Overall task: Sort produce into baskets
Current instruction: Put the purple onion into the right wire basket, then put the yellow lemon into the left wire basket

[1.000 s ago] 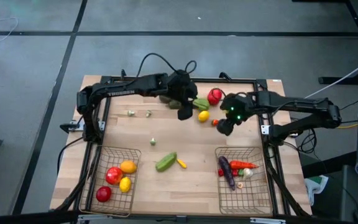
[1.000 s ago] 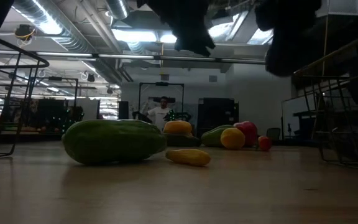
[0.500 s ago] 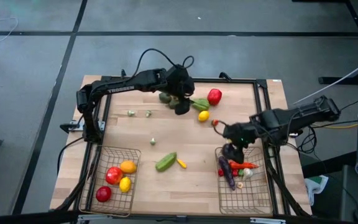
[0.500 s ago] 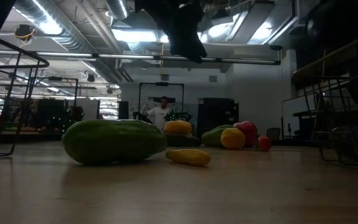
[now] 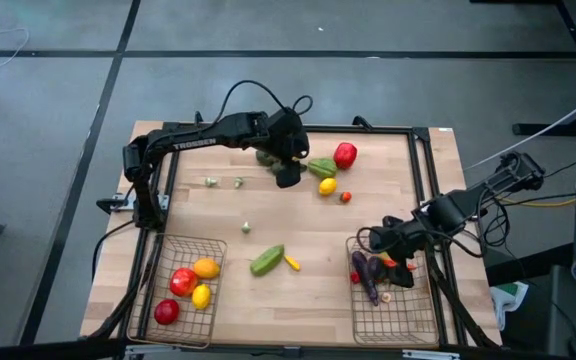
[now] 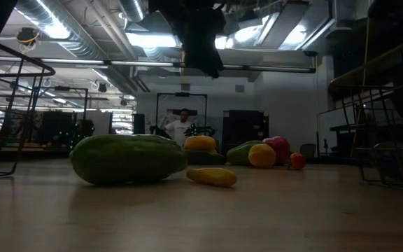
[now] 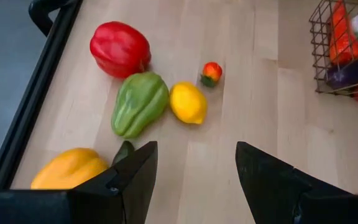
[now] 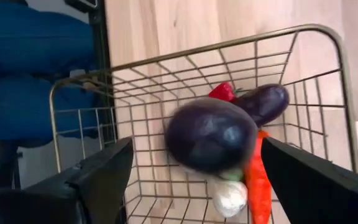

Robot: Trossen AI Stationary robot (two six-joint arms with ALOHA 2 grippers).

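Note:
My right gripper [image 8: 194, 180] is open above the far end of the right wire basket [image 5: 423, 300]. A dark purple round piece [image 8: 211, 134] shows blurred between its spread fingers, touching neither. A second purple piece [image 8: 266, 99], an orange one [image 8: 258, 180] and a red one [image 8: 222, 92] lie in that basket. My left gripper [image 7: 196, 180] is open above the far middle of the table, left of a red pepper [image 7: 120, 48], green pepper [image 7: 139, 104], lemon [image 7: 188, 102] and small red piece [image 7: 211, 72].
The left basket [image 5: 158, 290] holds red, orange and yellow pieces. A green cucumber-like piece [image 5: 266, 260] and a small yellow one [image 5: 292, 263] lie on the table between the baskets. Small pale bits [image 5: 211, 181] lie at the far left. A black frame [image 5: 423, 170] edges the table.
My right gripper has gone from the far middle of the table, beside the small red piece, toward the near right, and now stands over the right basket's far end. A dark purple piece now shows between its fingers above the basket.

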